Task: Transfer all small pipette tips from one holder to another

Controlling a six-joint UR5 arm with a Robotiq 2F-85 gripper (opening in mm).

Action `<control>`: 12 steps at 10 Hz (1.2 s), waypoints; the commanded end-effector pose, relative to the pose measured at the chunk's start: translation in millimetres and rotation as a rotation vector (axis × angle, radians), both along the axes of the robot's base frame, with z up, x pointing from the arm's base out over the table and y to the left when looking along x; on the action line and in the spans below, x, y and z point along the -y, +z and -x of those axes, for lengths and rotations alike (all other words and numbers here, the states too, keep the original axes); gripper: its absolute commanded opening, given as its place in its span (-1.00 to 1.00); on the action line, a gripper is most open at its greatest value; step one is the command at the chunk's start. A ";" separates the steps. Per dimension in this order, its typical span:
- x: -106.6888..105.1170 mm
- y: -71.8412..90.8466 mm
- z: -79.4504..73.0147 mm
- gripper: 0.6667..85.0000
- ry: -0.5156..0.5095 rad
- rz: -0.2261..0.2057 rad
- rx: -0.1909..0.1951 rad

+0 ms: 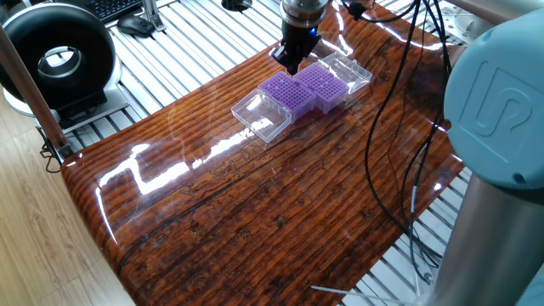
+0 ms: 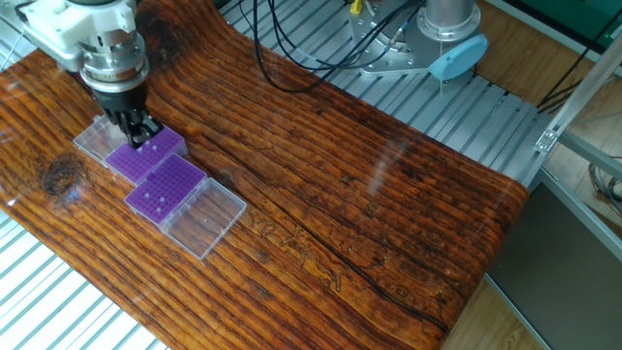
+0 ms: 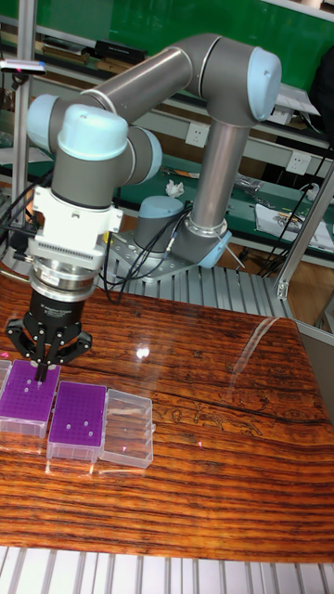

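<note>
gripper (image 3: 42,375) – nearly closed, grip unclear | over far rack (image 2: 146,152) | near rack (image 2: 165,188) – few small pipette tips (image 2: 154,200)

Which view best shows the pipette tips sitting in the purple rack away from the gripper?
The tall fixed view: pipette tips show as distinct pale dots. The other fixed view shows them fainter; one fixed view shows none clearly.

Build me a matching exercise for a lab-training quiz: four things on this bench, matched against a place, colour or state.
Things:
1 gripper
2 rack beside the lid
3 clear lid
4 table

Descriptions:
A glossy brown wood
B transparent, lying at the end of the row
C poised over the other purple rack
D purple, with a few pale tips in it

Pairs: 1-C, 2-D, 3-B, 4-A
</note>
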State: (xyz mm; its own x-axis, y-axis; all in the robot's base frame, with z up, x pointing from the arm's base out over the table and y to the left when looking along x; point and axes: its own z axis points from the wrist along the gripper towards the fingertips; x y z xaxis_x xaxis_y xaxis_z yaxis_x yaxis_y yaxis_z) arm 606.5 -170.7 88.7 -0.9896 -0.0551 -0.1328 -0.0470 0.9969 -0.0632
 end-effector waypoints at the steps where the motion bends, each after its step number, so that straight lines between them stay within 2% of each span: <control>1: 2.6 -3.7 4.9 -0.99 -0.010 -0.016 0.011; 5: 1.6 -12.0 5.4 -0.99 -0.012 -0.009 0.026; 12: -1.6 -16.6 8.5 -0.99 -0.020 -0.018 0.033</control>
